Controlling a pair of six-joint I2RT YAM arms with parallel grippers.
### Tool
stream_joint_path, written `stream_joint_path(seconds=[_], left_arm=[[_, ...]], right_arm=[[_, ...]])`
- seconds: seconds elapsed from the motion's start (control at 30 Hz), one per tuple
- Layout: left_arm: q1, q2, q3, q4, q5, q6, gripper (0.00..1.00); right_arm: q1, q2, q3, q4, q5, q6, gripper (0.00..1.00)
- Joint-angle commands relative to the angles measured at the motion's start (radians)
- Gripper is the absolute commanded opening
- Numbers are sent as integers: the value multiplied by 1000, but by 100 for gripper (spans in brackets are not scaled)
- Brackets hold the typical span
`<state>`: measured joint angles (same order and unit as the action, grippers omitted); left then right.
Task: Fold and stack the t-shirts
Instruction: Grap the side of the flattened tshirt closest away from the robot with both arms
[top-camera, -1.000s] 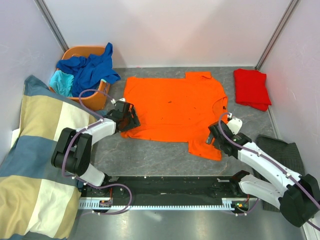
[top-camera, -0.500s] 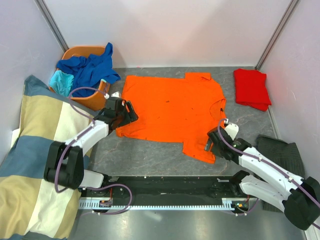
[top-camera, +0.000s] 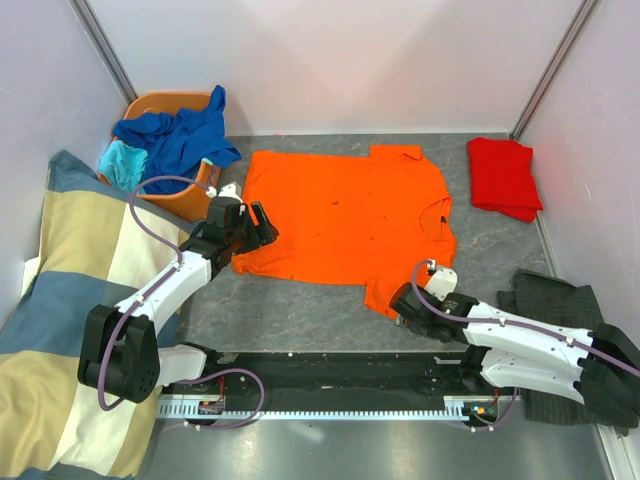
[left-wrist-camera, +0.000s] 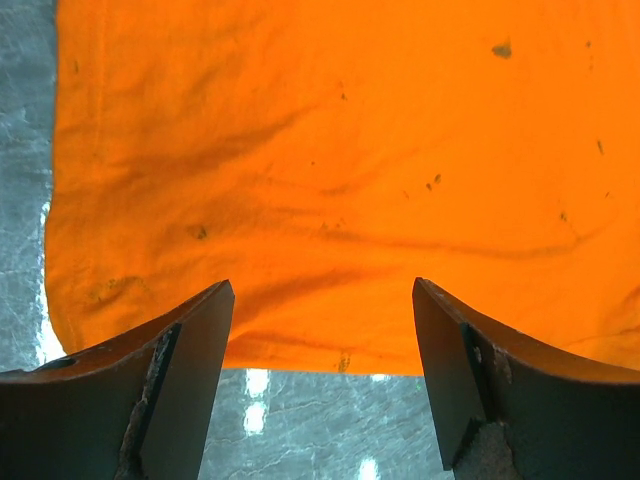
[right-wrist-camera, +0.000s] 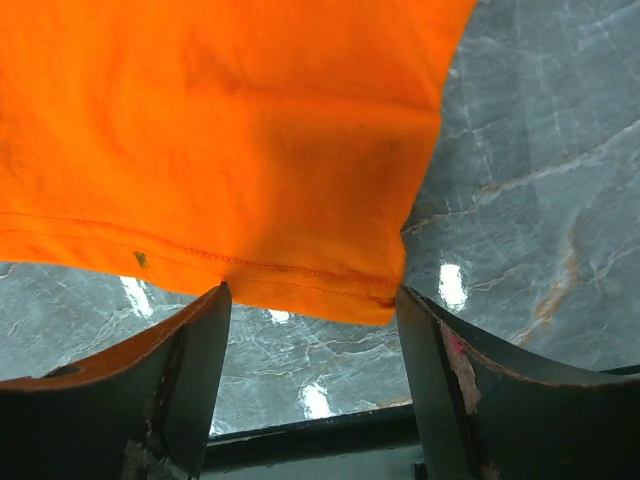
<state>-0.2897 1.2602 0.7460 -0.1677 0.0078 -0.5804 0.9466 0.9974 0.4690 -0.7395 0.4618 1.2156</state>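
Observation:
A bright orange t-shirt (top-camera: 345, 220) lies spread flat mid-table. My left gripper (top-camera: 256, 226) stands open above its left hem; in the left wrist view the gripper (left-wrist-camera: 321, 292) is over the hem of the orange t-shirt (left-wrist-camera: 330, 180) with nothing gripped. My right gripper (top-camera: 402, 300) is open at the near sleeve; the sleeve hem of the orange t-shirt (right-wrist-camera: 240, 150) sits just at the tips of the gripper (right-wrist-camera: 312, 294). A folded red t-shirt (top-camera: 503, 177) lies at the back right. Blue t-shirts (top-camera: 185, 135) and a turquoise one (top-camera: 122, 163) fill the basket.
An orange basket (top-camera: 192, 203) stands at the back left. A checked blanket (top-camera: 70, 310) covers the left side. Dark grey pinstriped cloth (top-camera: 560, 295) lies at the right under my right arm. A black rail (top-camera: 330, 372) runs along the near edge.
My right gripper slid left and toward the near edge to the sleeve hem, its jaws narrowing a little. My left gripper rose above the left hem.

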Motion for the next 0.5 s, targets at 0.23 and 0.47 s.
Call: stream_joint_path(seconds=[0.23, 0.47], left_arm=[[-8, -5, 12, 11, 31, 47, 80], [-8, 13, 26, 8, 43, 45, 80]], right_arm=[[64, -13, 69, -153, 241, 252, 74], [86, 102, 99, -169, 224, 283, 73]])
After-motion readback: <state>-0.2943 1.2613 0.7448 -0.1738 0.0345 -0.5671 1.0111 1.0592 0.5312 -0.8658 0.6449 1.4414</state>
